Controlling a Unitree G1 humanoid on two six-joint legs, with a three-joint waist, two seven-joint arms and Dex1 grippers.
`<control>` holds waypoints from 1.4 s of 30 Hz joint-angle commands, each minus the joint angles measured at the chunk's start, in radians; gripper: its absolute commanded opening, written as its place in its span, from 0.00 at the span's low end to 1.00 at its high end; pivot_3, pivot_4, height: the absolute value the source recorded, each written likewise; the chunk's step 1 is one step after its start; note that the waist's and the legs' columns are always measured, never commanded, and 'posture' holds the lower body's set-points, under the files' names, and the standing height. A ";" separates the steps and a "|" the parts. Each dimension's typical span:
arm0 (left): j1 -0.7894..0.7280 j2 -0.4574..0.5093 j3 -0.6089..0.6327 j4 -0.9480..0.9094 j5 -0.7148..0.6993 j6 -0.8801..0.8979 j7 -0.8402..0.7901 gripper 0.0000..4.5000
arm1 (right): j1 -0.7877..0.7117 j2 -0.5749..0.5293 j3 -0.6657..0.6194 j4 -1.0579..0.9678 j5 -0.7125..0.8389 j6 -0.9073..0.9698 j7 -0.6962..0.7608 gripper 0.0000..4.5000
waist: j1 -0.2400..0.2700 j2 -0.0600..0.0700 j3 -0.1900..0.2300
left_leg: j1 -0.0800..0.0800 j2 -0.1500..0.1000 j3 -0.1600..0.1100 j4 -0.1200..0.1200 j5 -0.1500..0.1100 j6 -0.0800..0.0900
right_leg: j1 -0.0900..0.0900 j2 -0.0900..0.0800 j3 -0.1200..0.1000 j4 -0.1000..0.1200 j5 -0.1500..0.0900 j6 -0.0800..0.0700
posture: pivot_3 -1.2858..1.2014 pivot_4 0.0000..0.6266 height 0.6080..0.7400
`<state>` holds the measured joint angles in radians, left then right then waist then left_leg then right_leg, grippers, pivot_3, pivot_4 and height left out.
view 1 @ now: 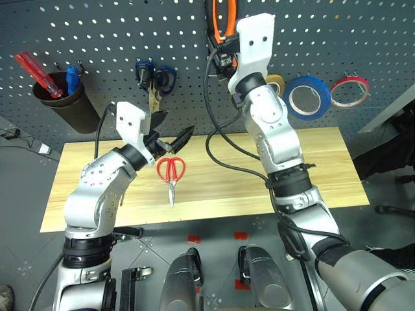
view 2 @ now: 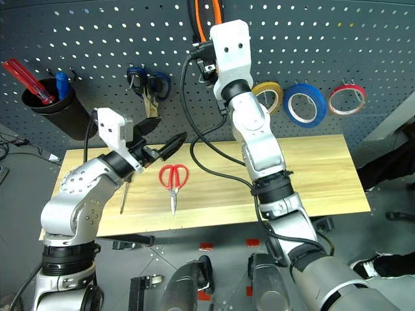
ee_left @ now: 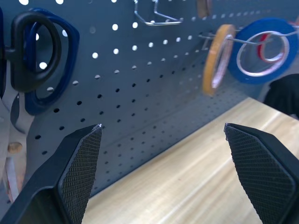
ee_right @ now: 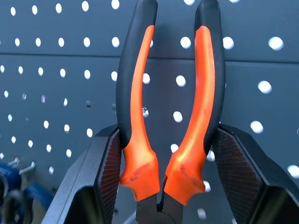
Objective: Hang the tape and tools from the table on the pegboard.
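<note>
Right wrist view shows the right gripper [ee_right: 163, 158] clamped on the pliers [ee_right: 170, 107], its two fingers pressing the orange-and-black handles from either side, raised high against the pegboard [view 1: 97, 39]. The left gripper [view 1: 170, 134] hovers above the table [view 1: 324, 162] near its back edge, jaws wide apart and empty. Red scissors [view 1: 170, 172] lie flat on the table just in front of it, and a slim screwdriver [view 2: 123, 194] lies toward the left edge. The blue tape [view 1: 309, 97] hangs on the pegboard between a yellow roll [view 2: 269, 94] and a red roll [view 1: 350, 91].
</note>
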<state>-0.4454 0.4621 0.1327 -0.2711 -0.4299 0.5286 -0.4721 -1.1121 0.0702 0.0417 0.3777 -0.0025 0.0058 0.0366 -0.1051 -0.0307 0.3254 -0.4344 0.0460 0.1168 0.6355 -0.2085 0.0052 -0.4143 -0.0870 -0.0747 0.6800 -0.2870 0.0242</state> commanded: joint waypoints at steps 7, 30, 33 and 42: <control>-0.051 -0.046 -0.035 0.002 0.032 -0.009 0.047 0.98 | -0.111 0.013 0.003 0.112 -0.037 -0.215 -0.042 0.58 | 0.020 -0.002 0.021 | 0.000 0.000 0.002 -0.001 0.000 0.000 | -0.002 0.000 0.001 0.000 0.000 0.000 | 0.47 0.63 1.00; -0.092 -0.104 -0.071 0.110 0.088 -0.081 0.043 0.98 | -0.017 -0.043 0.034 0.283 -0.187 -0.424 -0.151 0.58 | 0.038 -0.002 0.075 | 0.000 0.001 0.005 0.000 0.000 0.000 | -0.004 -0.002 0.002 0.002 0.000 0.000 | 0.48 0.70 1.00; -0.089 -0.114 -0.065 0.120 0.090 -0.076 0.055 0.98 | 0.008 -0.042 0.035 0.251 -0.189 -0.391 -0.153 0.58 | 0.042 -0.002 0.075 | 0.000 0.001 0.006 -0.001 0.000 0.000 | -0.005 -0.002 0.003 0.002 0.000 0.000 | 0.47 0.69 1.00; -0.067 -0.125 -0.067 0.165 0.107 -0.072 0.060 1.00 | 0.061 -0.038 0.018 0.172 -0.127 -0.256 -0.099 0.86 | 0.048 -0.002 0.075 | 0.000 0.001 0.006 -0.001 0.000 0.000 | -0.005 -0.002 0.002 0.002 0.000 0.000 | 0.46 0.65 1.00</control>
<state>-0.5263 0.3373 0.0681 -0.0963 -0.3283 0.4710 -0.4051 -1.0625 0.0289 0.0711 0.5953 -0.1518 -0.2762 -0.0770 -0.0575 -0.0329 0.4004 -0.4347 0.0467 0.1225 0.6349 -0.2083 0.0053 -0.4193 -0.0888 -0.0724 0.6817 -0.2871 0.0241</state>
